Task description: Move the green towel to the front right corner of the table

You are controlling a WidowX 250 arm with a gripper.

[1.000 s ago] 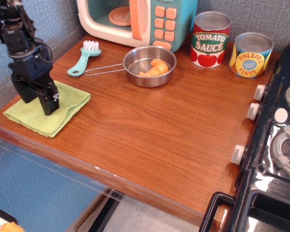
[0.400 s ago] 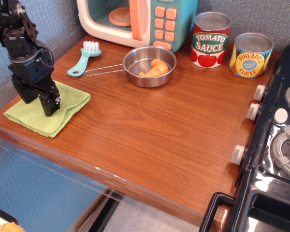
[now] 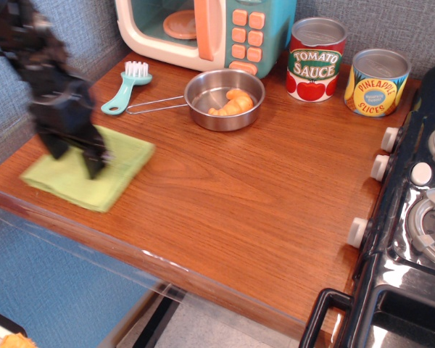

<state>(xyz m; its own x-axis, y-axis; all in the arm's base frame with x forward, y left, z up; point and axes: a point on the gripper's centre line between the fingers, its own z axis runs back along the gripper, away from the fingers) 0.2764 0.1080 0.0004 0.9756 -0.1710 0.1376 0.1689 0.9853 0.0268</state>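
The black robot hand [image 3: 76, 151], blurred, is pressing its parted fingers onto the flat lime-green woven towel [image 3: 94, 177], which is lying near the front left of the reddish-brown wood-grain worktop [image 3: 239, 188]; whether it is gripping is unclear.

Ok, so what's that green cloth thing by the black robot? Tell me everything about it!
The flat, lime-green folded towel is roughly square and looks like soft woven cloth. It lies turned at an angle on the reddish-brown wooden table, near the front left edge, with no part hanging over. The black robot tool stands on top of it and looks blurred, so its grip cannot be made out. Nothing else touches the towel.
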